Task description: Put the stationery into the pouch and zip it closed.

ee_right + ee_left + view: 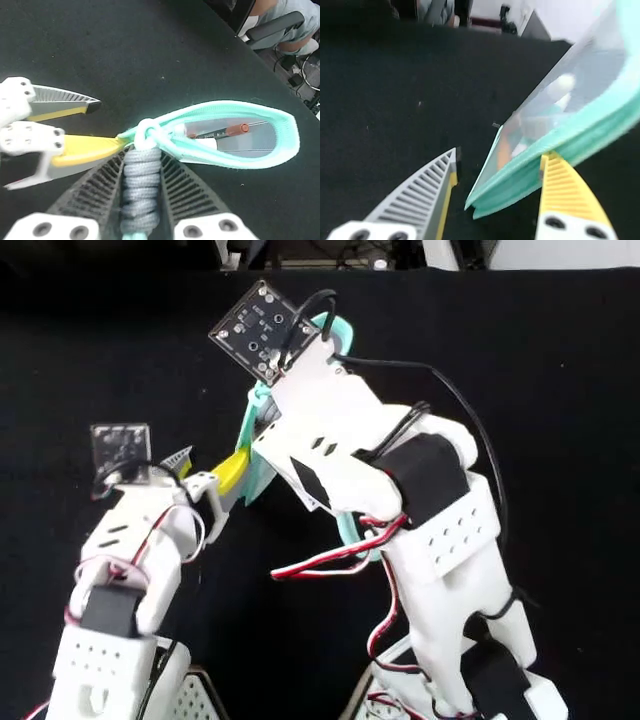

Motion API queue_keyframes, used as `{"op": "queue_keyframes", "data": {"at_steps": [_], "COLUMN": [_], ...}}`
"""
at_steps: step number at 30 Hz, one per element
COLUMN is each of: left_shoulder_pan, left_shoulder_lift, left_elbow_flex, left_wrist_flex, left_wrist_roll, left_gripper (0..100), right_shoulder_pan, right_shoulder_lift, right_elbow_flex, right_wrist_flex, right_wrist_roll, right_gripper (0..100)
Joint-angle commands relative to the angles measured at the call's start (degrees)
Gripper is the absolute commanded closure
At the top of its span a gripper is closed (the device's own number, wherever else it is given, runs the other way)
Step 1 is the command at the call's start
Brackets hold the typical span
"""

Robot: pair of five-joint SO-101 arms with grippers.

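The pouch (235, 142) stands on edge, mouth unzipped, with a pen (220, 132) inside. Its long axis runs from the cord (141, 185) end away from both claws. The right claw (143, 160) is clamped on the cord. The left claw (500, 156) is spread wide, its yellow finger (565, 185) touching the pouch end, its grey finger clear above the bench (100, 45).

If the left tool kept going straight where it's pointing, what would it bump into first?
The pouch. Its green edge sits inside the open left tool, right by its yellow finger, so it would probably push straight into that edge, though depth is hard to judge.
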Motion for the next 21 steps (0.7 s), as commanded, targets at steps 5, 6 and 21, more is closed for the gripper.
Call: {"op": "queue_keyframes", "data": {"at_steps": [5, 6, 21], "left_shoulder_pan": [0.48, 1.71, 8.31], "left_shoulder_lift": [-20.22, -21.36, -10.29], "left_elbow_flex": [-3.74, -3.03, 0.13], "left_wrist_flex": [7.21, 7.38, -3.08], "left_wrist_roll": [0.18, 0.18, -0.26], "left_gripper": [73, 73, 73], "right_shoulder_pan": [-1.23, -1.23, -1.41], "right_shoulder_lift": [-0.22, -0.31, -0.57], "right_elbow_flex": [0.31, 0.31, -0.04], "right_wrist_flex": [-1.76, -1.76, -1.32], "right_wrist_roll": [-0.18, -0.18, -0.18], "right_gripper": [98.5, 98.5, 98.5]}}
